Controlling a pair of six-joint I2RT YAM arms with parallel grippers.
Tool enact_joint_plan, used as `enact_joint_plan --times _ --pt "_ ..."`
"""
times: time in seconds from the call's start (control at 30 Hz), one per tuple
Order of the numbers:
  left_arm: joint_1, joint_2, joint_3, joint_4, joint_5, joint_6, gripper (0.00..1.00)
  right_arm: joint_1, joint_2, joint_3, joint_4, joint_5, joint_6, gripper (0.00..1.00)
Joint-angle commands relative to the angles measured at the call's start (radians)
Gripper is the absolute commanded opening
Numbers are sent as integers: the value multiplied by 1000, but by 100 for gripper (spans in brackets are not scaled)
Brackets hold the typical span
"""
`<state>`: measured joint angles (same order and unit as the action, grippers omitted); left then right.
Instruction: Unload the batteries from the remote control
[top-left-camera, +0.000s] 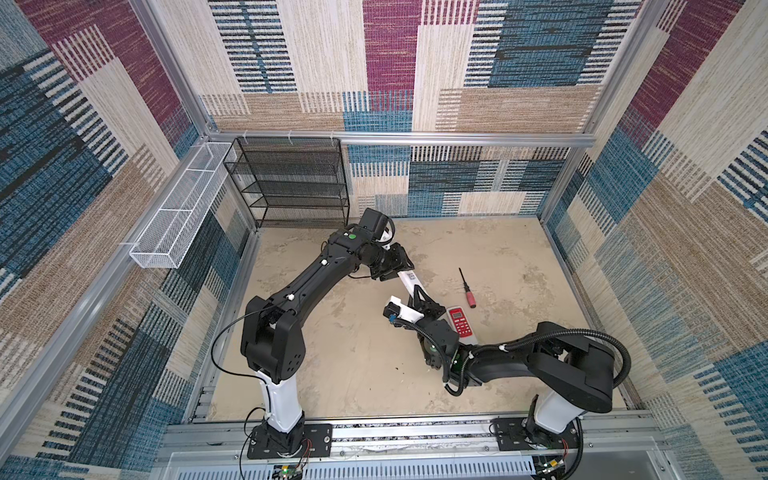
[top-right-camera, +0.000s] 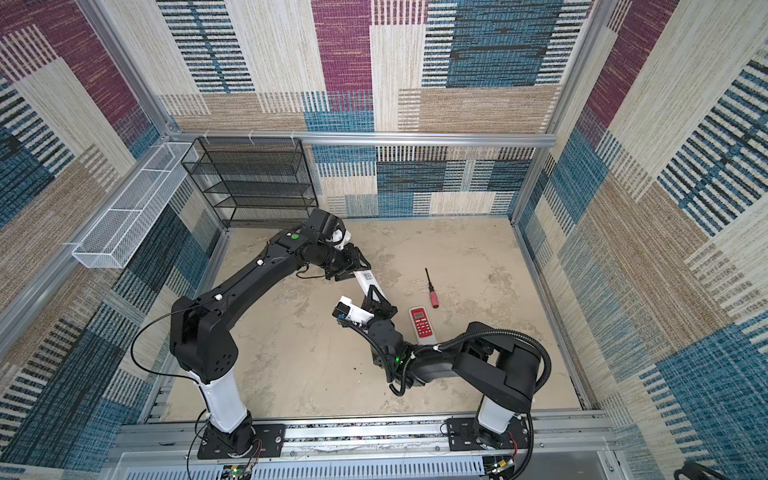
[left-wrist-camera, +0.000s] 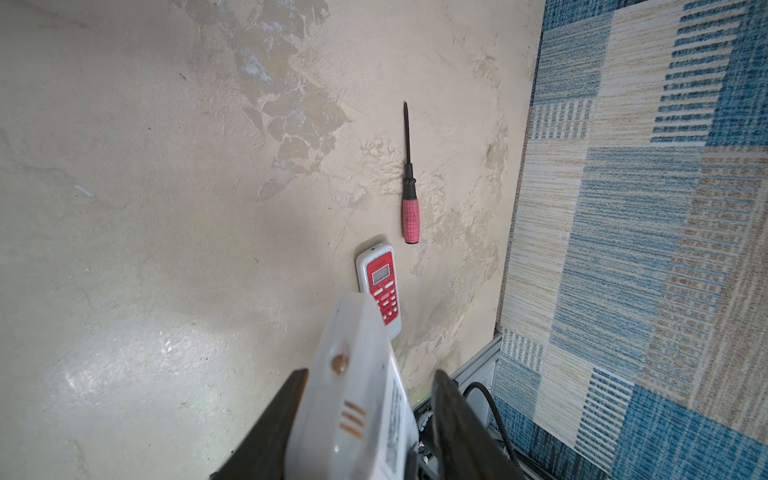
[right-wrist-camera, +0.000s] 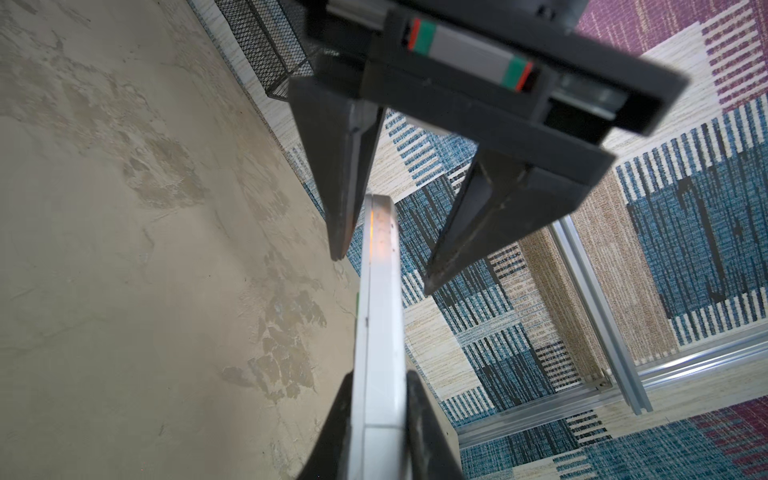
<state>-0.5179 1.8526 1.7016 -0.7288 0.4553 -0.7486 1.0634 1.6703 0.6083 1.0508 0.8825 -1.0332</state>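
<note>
A long white remote control (top-left-camera: 409, 282) (top-right-camera: 365, 282) hangs tilted above the table, between both grippers. My right gripper (top-left-camera: 422, 297) (right-wrist-camera: 379, 376) is shut on its lower end, both fingers pressed against its thin sides. My left gripper (top-left-camera: 405, 270) (left-wrist-camera: 370, 374) straddles the upper end and stands open. In the left wrist view one finger (left-wrist-camera: 286, 407) lies against the remote (left-wrist-camera: 357, 395) while the other finger (left-wrist-camera: 453, 415) stands off with a gap. The right wrist view shows the same gap around the remote (right-wrist-camera: 380, 311). The batteries are hidden.
A second remote with a red face (top-left-camera: 461, 326) (left-wrist-camera: 380, 286) lies on the table beside the right arm. A red-handled screwdriver (top-left-camera: 467, 289) (left-wrist-camera: 409, 199) lies just beyond it. A black mesh rack (top-left-camera: 291, 183) stands at the back left, next to a white wire basket (top-left-camera: 178, 216) on the left wall.
</note>
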Motion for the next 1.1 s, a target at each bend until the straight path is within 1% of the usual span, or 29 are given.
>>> enact_joint_plan --times 0.0,0.1,0.2,0.4,0.43,0.5,0.77,0.87,0.97,1.07 --pt "6 -7 -15 25 29 15 50 1 -2 -2 75 -8 -8 15" --pt "9 -9 -19 26 45 12 47 1 -3 -1 96 -8 -25 15" --pt "10 -13 -29 30 66 10 41 1 -2 -2 120 -10 -43 15" --pt "15 -25 -66 94 115 -17 38 2 2 3 157 -16 -81 15" --pt "16 -27 -73 111 154 -24 34 0 4 5 158 -19 -84 15" --pt "19 -30 -82 126 174 -36 28 3 5 11 161 -21 -90 15" --pt "33 -68 -121 152 181 -53 6 2 9 13 172 -30 -103 17" --pt "39 -80 -140 176 184 -63 0 2 8 14 170 -33 -99 22" --pt "47 -95 -175 235 191 -84 0 2 -4 21 142 -39 -76 30" --pt "60 -114 -221 319 200 -116 0 3 -49 39 12 -66 18 40"
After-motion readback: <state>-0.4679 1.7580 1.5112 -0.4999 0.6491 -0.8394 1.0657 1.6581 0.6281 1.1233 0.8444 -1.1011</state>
